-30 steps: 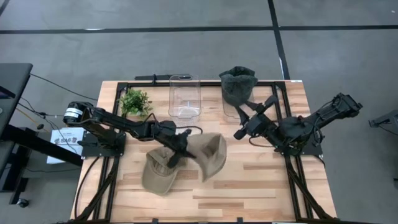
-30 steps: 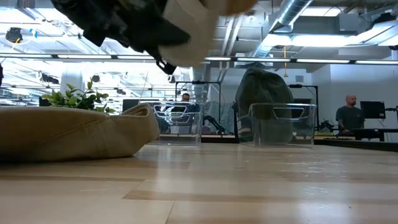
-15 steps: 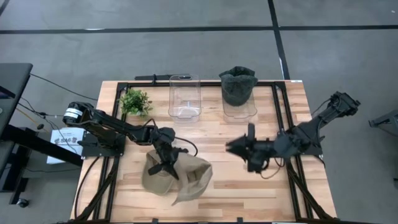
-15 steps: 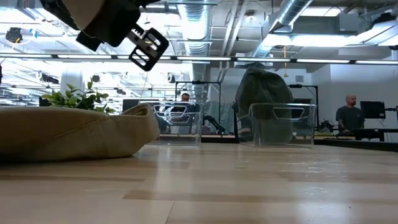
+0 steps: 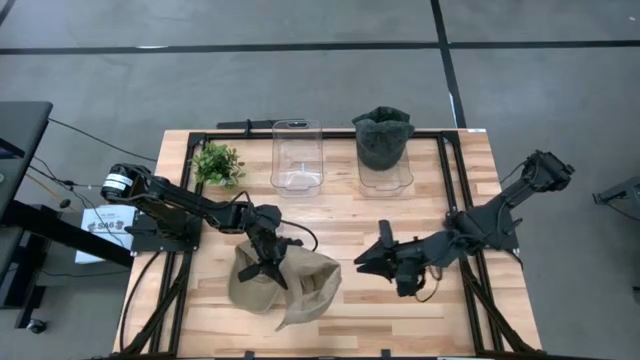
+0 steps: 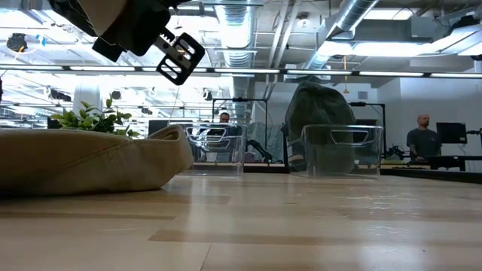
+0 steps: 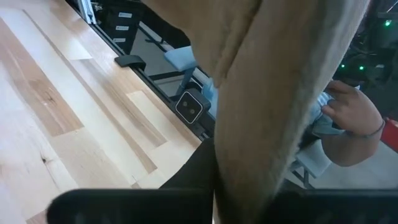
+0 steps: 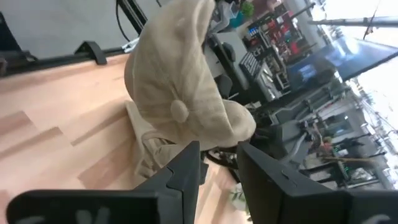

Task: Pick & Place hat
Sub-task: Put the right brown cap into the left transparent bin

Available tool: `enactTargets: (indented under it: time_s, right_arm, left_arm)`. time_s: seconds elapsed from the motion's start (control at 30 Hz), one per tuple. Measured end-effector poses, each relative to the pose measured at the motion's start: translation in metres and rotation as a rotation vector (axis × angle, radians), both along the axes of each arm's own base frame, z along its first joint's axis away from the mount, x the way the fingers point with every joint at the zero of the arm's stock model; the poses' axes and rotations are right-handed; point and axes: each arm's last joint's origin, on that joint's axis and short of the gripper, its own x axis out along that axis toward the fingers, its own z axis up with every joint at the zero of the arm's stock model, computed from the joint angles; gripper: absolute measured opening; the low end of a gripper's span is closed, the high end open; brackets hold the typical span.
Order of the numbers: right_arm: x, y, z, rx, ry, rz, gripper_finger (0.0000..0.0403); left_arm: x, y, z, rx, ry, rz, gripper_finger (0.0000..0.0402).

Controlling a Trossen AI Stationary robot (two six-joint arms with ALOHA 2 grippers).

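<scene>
- High view: the right pincer has swung lower and nearer the tan hat than a moment ago; its arm stretches well above the tabletop, fingers partly apart, empty.
- High view: the left pincer stays clamped on the tan hat, which droops over a second tan hat beneath it.
- Right wrist view: the hat hangs just ahead of the parted fingers.

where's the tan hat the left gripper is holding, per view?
High: tan hat hangs from left gripper, over a second tan cap.
Low: not clearly in view.
Left wrist: tan cloth fills the centre.
Right wrist: straight ahead.
Shared landmark: wooden table.
</scene>
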Motion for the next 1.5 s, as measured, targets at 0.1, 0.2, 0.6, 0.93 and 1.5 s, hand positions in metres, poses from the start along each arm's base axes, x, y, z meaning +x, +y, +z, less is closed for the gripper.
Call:
enactTargets:
  time_s: [0.1,0.2,0.6,0.93,1.5]
  right_arm:
    - [0.01,0.002,-0.007,-0.056,-0.007,0.003,0.0098]
    - [0.017,0.001,-0.012,-0.088,-0.01,0.002,0.0098]
    - [0.03,-0.012,-0.006,-0.012,-0.059,0.167,0.0098]
    - [0.049,-0.026,-0.008,0.049,-0.101,0.284,0.0098]
    - [0.095,-0.012,-0.017,0.028,-0.006,0.36,0.0098]
  left_arm:
    - [0.0,0.0,0.0,0.0,0.0,-0.001,0.0017]
    - [-0.001,-0.002,0.0,-0.009,0.002,-0.024,0.0017]
    - [-0.008,-0.02,0.001,-0.044,0.009,-0.163,0.0017]
    - [-0.007,-0.018,0.001,-0.041,0.002,-0.157,0.0017]
    - [-0.007,-0.018,0.001,-0.038,0.006,-0.153,0.0017]
